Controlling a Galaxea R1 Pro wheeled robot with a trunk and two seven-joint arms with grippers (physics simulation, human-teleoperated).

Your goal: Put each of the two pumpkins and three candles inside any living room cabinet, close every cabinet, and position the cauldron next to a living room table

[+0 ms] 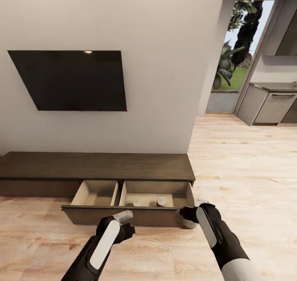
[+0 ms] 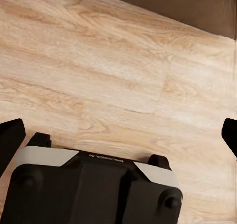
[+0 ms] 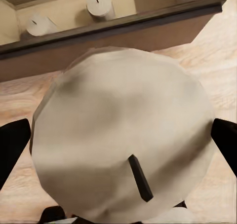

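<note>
The long dark-brown cabinet (image 1: 95, 165) stands against the wall with a wide drawer (image 1: 123, 216) pulled out. Two grey-beige candles (image 1: 137, 202) (image 1: 161, 201) stand in its right compartment, and the left compartment (image 1: 95, 192) is bare. My right gripper (image 1: 188, 217) hovers just outside the drawer's front right corner, shut on a third candle (image 3: 123, 135), wick end toward the camera. Beyond it the right wrist view catches the drawer front and the two stored candles (image 3: 39, 24) (image 3: 100, 5). My left gripper (image 1: 123, 217) is open over the wooden floor (image 2: 118, 76) in front of the drawer, holding nothing.
A black TV (image 1: 70, 81) hangs on the wall above the cabinet. At the far right are grey kitchen units (image 1: 274, 105) and a glazed doorway (image 1: 235, 58) with plants outside. Open wooden floor (image 1: 247, 169) stretches to the right of the cabinet.
</note>
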